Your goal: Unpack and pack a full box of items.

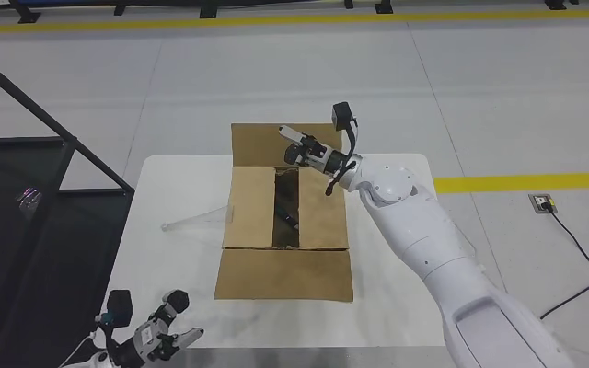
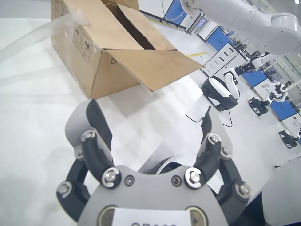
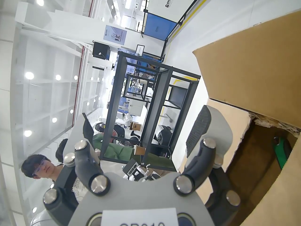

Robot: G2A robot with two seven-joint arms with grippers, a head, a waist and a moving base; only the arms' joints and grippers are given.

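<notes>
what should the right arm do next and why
Probably use the right gripper to fold the inner flap on its side outward: it is open and empty at the gap's far end, and the flaps cover most of the box.

Boxes: you have one cardboard box (image 1: 287, 221).
Tables: one white table (image 1: 175, 276) under it.
Flaps (image 1: 283, 274): four on your box, two spread outward and two folded in over the top.
Tape: one clear strip (image 2: 30, 36) hanging off the box's side.
Contents: you can confirm one green item (image 3: 281, 150) through the gap; any further count is hidden.
Grippers: two, your left gripper (image 2: 150, 111) and right gripper (image 3: 143, 116).
</notes>
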